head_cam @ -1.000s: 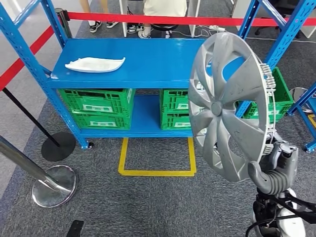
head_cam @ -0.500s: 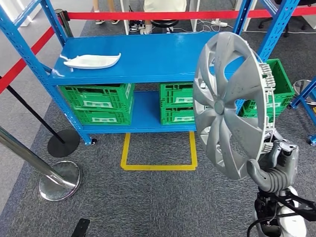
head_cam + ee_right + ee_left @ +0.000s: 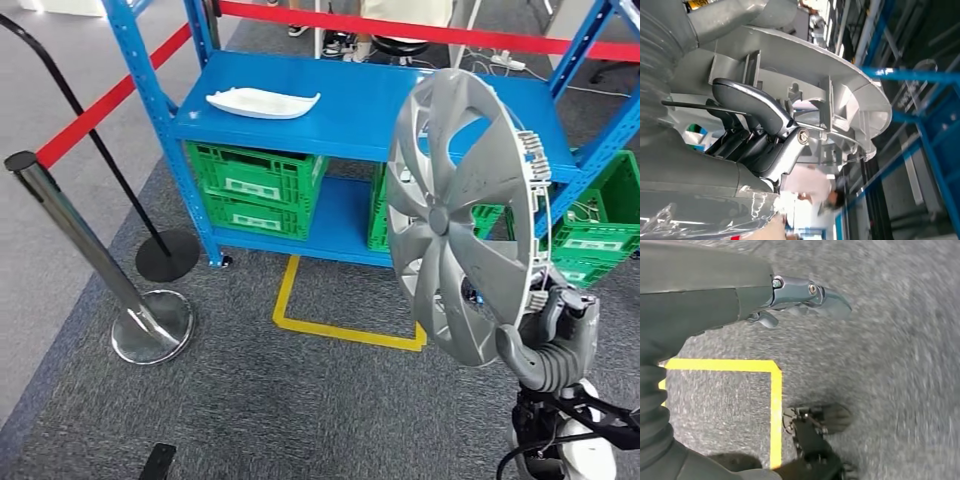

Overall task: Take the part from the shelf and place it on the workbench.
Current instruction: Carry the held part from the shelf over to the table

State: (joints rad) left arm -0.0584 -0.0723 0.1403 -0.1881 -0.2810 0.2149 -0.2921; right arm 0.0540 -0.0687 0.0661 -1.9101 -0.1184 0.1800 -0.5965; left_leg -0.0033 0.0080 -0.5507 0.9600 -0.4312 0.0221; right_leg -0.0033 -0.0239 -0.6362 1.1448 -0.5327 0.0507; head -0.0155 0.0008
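Wheel cover [image 3: 460,215], big, round and silver, held up on its edge in front of the blue shelf [image 3: 362,105]. Gripped at the bottom rim by the right hand [image 3: 555,345], fingers [image 3: 749,100] hooked over the rim from behind. Left hand [image 3: 798,295] low over the grey carpet by a yellow line [image 3: 775,410], holding nothing, fingers maybe a bit apart, but blurry. White flat part [image 3: 263,102] lying on the shelf top. Green crates [image 3: 253,185] underneath.
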